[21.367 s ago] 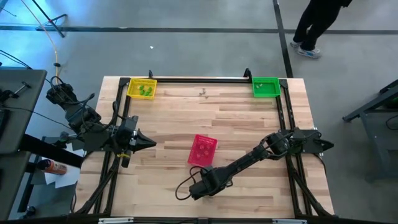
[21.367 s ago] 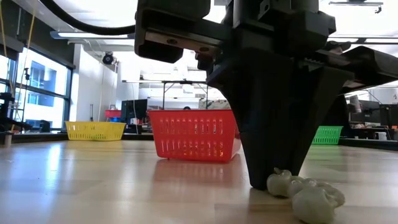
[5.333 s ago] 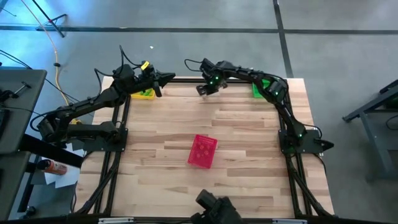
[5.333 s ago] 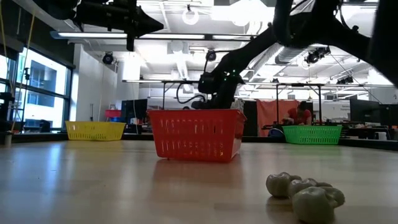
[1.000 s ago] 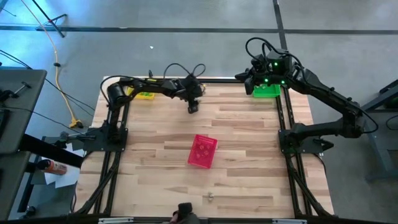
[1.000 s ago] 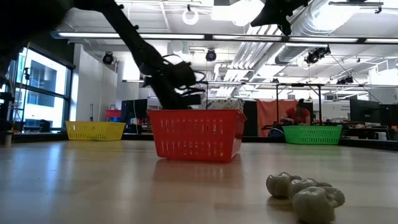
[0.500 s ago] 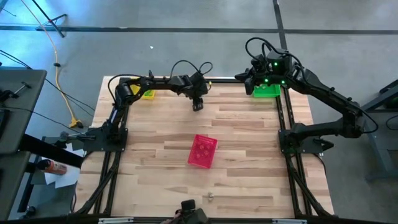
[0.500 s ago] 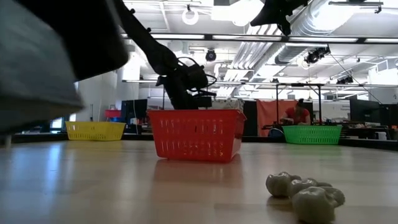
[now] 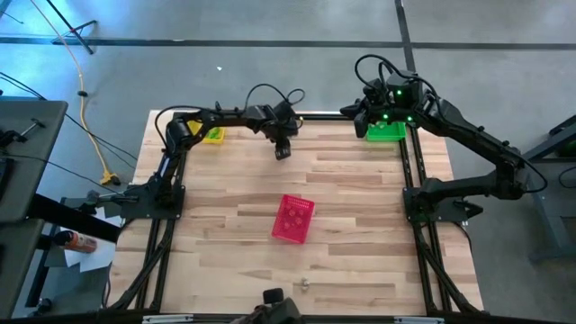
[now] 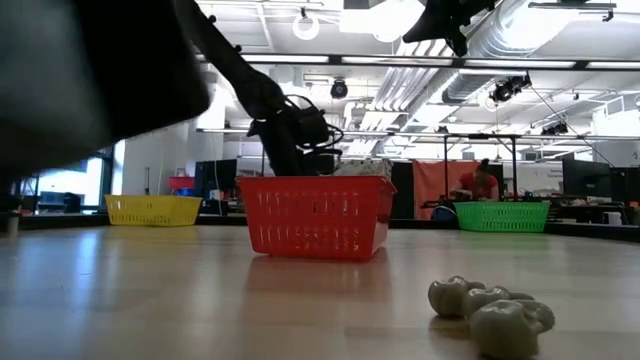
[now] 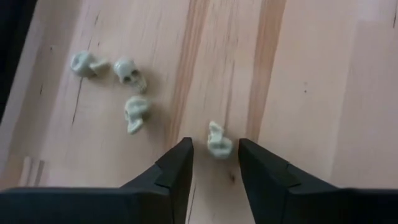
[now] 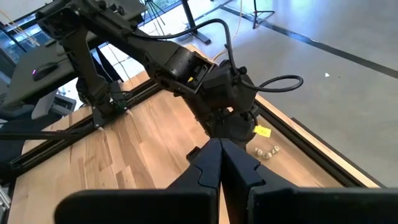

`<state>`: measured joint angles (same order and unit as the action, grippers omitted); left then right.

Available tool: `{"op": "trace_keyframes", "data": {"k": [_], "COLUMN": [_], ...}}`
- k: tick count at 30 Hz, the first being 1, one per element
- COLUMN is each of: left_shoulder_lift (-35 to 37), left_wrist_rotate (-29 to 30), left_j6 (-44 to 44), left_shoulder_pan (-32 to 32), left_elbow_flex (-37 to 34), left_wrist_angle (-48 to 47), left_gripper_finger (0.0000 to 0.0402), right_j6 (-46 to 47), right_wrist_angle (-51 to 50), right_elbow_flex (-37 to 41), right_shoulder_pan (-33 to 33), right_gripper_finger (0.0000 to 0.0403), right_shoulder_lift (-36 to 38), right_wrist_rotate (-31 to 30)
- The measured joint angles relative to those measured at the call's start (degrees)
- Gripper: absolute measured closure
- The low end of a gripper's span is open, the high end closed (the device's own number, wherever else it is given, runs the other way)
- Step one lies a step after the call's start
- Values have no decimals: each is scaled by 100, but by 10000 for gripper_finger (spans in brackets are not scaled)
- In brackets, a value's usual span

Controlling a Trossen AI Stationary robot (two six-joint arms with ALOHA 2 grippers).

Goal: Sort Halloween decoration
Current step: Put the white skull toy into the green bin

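Note:
My left gripper (image 11: 215, 152) hangs low over the far middle of the table (image 9: 282, 151), fingers pointing down and open. One small pale skull (image 11: 219, 139) lies on the wood between its fingertips; I see no touch. Three more skulls (image 11: 129, 71) lie beside it on the wood and also show in the right wrist view (image 12: 264, 151). My right gripper (image 12: 219, 149) is shut and empty, raised near the green basket (image 9: 385, 131) at the far right corner. Another clump of skulls (image 10: 490, 310) lies by the near edge (image 9: 305, 285).
A yellow basket (image 9: 212, 135) stands at the far left corner, and a red-pink basket (image 9: 293, 218) in the table's middle (image 10: 315, 215). A dark blurred object (image 10: 90, 70) sits close to the low camera, at the table's near edge (image 9: 279, 301).
My left arm has reached out over the table and its gripper has moved far across and down to the far skulls. A dark blurred object has come into the left of the low view. My right arm has risen and moved far across to near the green basket.

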<state>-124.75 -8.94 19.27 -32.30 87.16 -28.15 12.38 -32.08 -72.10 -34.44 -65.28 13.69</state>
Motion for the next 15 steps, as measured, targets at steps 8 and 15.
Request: {"op": "trace_keyframes", "data": {"k": [8,15], "left_shoulder_lift": [-35,-39], "left_wrist_rotate": [273,416], "left_j6": [451,363], "left_shoulder_pan": [178,211], "left_elbow_flex": [12,17], "left_wrist_angle": [27,-21], "left_gripper_finger": [296,296], "right_j6": [-85,-85], "right_wrist_angle": [2,4], "right_elbow_flex": [0,0], "right_shoulder_pan": [0,-1], "right_gripper_finger": [402,402], "right_shoulder_lift": [0,0], "right_wrist_rotate": [-2,-7]}}
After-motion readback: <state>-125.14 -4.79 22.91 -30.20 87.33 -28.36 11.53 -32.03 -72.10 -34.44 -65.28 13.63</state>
